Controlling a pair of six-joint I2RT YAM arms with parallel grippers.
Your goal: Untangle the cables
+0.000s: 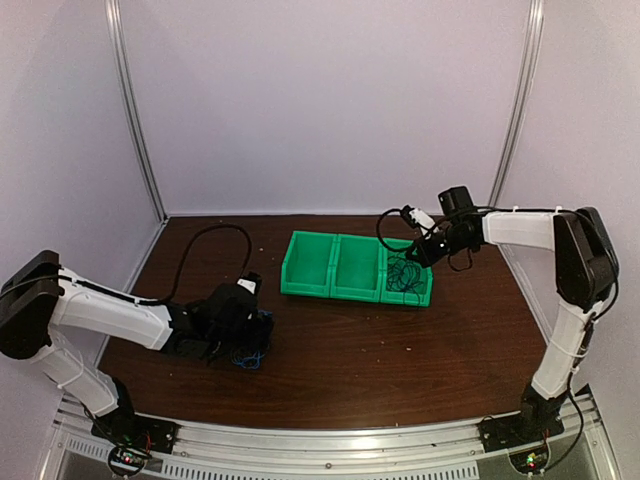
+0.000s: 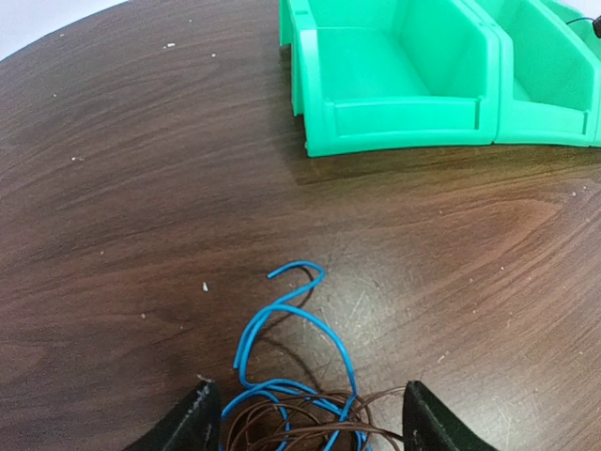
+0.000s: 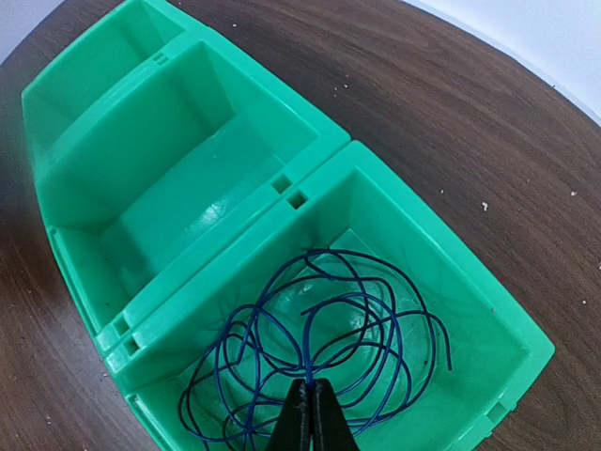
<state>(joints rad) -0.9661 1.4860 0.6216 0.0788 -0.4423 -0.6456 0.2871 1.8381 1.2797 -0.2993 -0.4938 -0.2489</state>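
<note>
L gripper (image 2: 307,390): your jaws stand spread, low over the table (image 2: 141,188), one finger each side of the bunch. Nothing pinched.
Bunch at L gripper: blue cable (image 2: 293,324) + thin brown cable (image 2: 310,425), looped together on the wood btwn your fingers. The blue end curls out toward the bins and its tip is hook-shaped.
R gripper (image 3: 310,390): your fingers are pressed together above the R bin (image 3: 474,315), nipping one strand of the dark-blue cable (image 3: 376,305).
Dark-blue cable: loose coil inside the R bin. Most loops lie on its floor, and one strand rises to your fingertips.
Mid bin (image 3: 141,160): side by side w/ the R bin, walls touching.
L bin (image 1: 308,262): L end of the green row, nearest the bunch but apart from it.
</note>
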